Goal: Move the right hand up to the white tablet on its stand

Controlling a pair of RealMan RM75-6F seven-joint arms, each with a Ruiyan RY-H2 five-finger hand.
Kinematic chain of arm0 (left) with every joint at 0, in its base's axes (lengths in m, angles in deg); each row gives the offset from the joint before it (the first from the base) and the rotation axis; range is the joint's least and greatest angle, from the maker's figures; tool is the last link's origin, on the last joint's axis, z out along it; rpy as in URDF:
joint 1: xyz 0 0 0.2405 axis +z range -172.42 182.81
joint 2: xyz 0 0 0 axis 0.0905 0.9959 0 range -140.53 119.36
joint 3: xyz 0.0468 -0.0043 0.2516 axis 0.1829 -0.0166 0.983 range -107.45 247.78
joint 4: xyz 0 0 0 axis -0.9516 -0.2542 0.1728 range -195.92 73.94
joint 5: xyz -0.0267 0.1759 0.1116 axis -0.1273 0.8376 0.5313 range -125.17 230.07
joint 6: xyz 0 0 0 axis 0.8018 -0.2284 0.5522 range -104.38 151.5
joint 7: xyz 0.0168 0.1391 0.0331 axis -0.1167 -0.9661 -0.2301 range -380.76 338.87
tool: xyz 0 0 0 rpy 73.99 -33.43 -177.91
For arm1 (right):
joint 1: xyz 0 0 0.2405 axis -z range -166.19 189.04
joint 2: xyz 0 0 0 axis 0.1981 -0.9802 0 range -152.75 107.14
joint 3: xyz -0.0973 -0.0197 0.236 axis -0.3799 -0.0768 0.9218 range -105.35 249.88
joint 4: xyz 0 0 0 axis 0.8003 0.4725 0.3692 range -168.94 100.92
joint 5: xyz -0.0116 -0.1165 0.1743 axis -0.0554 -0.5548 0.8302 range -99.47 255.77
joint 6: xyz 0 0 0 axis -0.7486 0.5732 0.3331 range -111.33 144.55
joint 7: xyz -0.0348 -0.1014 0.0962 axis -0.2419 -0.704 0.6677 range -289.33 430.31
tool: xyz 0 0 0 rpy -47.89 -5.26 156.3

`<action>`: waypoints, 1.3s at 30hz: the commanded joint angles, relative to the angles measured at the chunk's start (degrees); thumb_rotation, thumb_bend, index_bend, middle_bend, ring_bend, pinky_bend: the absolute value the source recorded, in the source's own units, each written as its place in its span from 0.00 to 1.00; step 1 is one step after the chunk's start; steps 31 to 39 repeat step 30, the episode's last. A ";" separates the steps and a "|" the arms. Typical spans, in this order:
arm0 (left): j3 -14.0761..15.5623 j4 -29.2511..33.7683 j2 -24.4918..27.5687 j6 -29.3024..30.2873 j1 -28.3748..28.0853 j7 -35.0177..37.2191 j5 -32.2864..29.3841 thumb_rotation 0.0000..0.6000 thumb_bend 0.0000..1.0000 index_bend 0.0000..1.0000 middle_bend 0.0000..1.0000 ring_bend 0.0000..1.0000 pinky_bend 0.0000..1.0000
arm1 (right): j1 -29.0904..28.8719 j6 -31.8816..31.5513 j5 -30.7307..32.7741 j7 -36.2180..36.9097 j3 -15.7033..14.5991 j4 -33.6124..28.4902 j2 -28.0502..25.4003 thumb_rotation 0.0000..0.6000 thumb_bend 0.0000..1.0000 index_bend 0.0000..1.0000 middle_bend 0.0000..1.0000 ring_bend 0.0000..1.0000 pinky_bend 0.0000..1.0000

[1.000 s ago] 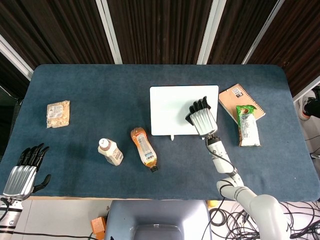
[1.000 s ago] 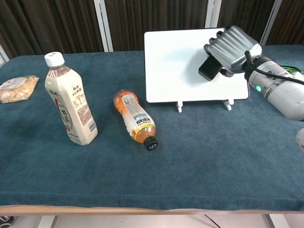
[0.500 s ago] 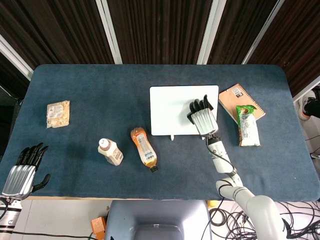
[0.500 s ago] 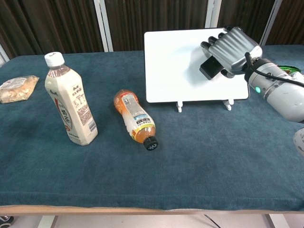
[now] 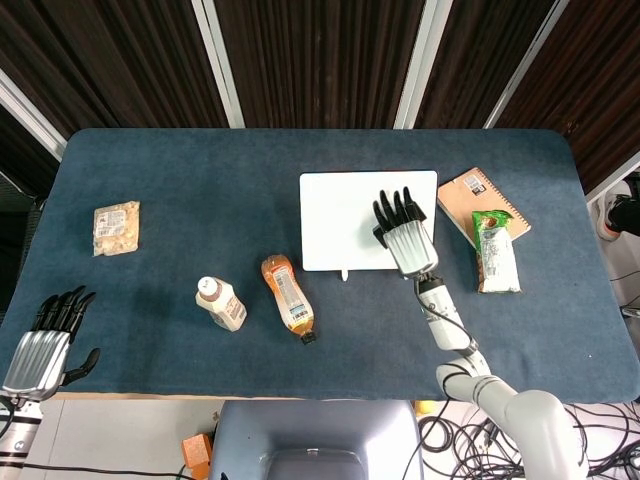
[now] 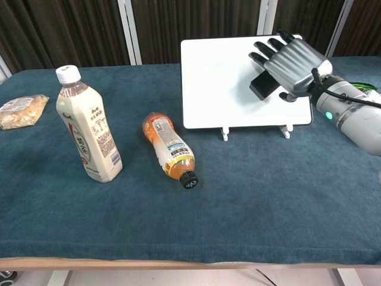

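The white tablet (image 5: 345,228) (image 6: 221,80) leans on its small stand near the table's middle right. My right hand (image 5: 402,229) (image 6: 288,64) hovers in front of the tablet's right part, fingers spread and stretched toward the screen, holding nothing; whether the fingertips touch the screen cannot be told. My left hand (image 5: 45,342) hangs open off the table's near left corner, seen only in the head view.
An upright milk-tea bottle (image 6: 88,134) (image 5: 221,302) and a lying orange bottle (image 6: 169,148) (image 5: 287,294) sit left of the tablet. A snack bag (image 5: 116,227) (image 6: 21,110) lies far left. A brown notebook (image 5: 470,200) and green packet (image 5: 494,255) lie right of the tablet.
The right hand's fingers have uncurled and spread out over the tablet's right part. The left hand has stayed where it was.
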 commanded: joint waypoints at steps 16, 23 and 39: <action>0.91 0.01 0.21 3.79 1.47 0.37 3.54 1.00 0.34 0.00 0.00 0.00 0.06 | 29.21 -28.93 -8.94 8.35 -16.88 -62.88 -38.36 1.00 0.13 0.00 0.00 0.00 0.00; 0.90 -0.29 -0.65 4.44 1.89 -0.88 3.64 1.00 0.34 0.00 0.00 0.00 0.06 | 40.19 -33.70 -5.79 16.77 -21.32 -61.65 -42.06 1.00 0.13 0.00 0.00 0.00 0.00; 0.94 -1.17 -1.12 5.32 1.78 0.11 5.21 1.00 0.34 0.00 0.00 0.00 0.06 | 40.20 -30.73 -6.84 19.38 -19.59 -61.67 -43.39 1.00 0.13 0.00 0.00 0.00 0.00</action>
